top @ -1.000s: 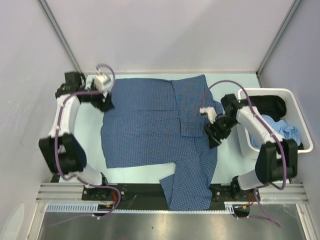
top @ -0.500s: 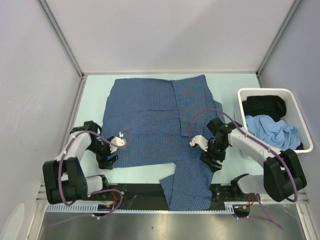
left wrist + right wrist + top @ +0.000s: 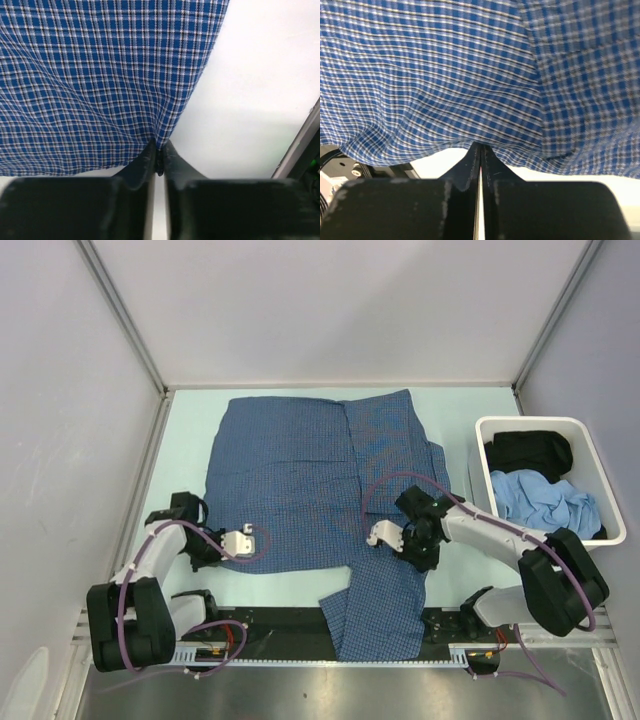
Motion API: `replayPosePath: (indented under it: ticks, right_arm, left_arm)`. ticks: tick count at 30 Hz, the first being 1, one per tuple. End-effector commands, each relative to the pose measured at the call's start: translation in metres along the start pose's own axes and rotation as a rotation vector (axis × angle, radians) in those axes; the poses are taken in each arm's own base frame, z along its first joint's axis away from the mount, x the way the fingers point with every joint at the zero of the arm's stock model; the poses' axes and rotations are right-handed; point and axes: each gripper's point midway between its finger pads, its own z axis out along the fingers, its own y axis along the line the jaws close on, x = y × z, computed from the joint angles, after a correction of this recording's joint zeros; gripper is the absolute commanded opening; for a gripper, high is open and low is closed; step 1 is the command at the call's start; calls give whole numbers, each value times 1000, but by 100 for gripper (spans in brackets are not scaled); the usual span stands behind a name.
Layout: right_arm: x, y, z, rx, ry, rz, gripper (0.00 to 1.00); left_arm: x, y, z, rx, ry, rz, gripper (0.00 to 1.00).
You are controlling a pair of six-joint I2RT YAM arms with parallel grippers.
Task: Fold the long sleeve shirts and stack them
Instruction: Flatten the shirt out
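Observation:
The long sleeve shirt [image 3: 300, 480] is dark blue with a fine white check. It lies spread flat on the pale table, and one sleeve [image 3: 378, 610] hangs over the near edge. My left gripper [image 3: 215, 558] sits at the shirt's near left corner. In the left wrist view the left gripper [image 3: 159, 148] is shut on that corner of the checked cloth [image 3: 100, 75]. My right gripper [image 3: 412, 556] is at the near right hem. In the right wrist view the right gripper [image 3: 481, 146] is shut on the hem's edge [image 3: 445, 90].
A white bin [image 3: 480, 430] stands at the right edge, holding a black garment [image 3: 528, 452] and a light-blue one [image 3: 545, 502]. Grey walls enclose the table on three sides. A metal rail [image 3: 300, 625] with the arm bases runs along the near edge.
The left arm came from the shirt's far left corner to its near left corner, and the right arm moved nearer along the right side. Both grippers were open and have closed on the hem.

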Motion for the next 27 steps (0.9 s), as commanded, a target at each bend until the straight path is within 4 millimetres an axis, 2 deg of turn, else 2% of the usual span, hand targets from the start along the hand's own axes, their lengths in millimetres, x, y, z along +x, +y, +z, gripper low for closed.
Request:
replayPosePath:
  ticks: [1,2,4,6,8,10,12,13,14,17,20,22,25,26,27]
  right_arm:
    - [0,12,-2,-42,29,-63,0]
    - [6,22,-5,-83,52,-68,0]
    - [-1,28,-13,-107,13,-126,0]
    - [3,42,-20,-165,18,-202,0]
    - [8,52,-24,-213,42,-241,0]
    - [5,46,-26,-188,52,-204,0]
    - [0,36,-31,-168,26,-139,20]
    - [-9,26,-35,-134,-11,-95,36]
    - [-10,16,-37,-106,-25,-51,59]
    - [-20,1,-39,-46,-62,-9,92]
    - [-33,-14,-31,8,-89,9,93]
    - [-39,-19,-20,19,-82,0,91]
    - [-32,-21,1,32,-26,-17,80]
    - [-22,-22,9,38,22,-14,74]
    - [-21,-22,13,46,33,-24,70]
  left_arm:
    - [3,-11,-1,42,17,67,4]
    - [3,-16,-2,61,17,79,2]
    - [3,-28,-7,95,21,129,0]
    - [4,-34,-8,103,27,166,0]
    - [4,-32,-10,86,32,192,0]
    - [2,-31,-10,85,23,170,0]
    - [0,-28,-10,92,10,136,1]
    - [0,-26,-10,90,8,107,1]
    - [-1,-26,-9,98,5,95,2]
    - [-2,-18,-11,79,4,78,3]
    - [-2,-13,-11,63,2,77,4]
    - [-2,-10,-10,59,1,66,5]
    - [-2,-6,-9,50,3,53,5]
    - [-2,-6,-9,49,4,49,5]
    - [-2,-5,-10,44,6,47,5]
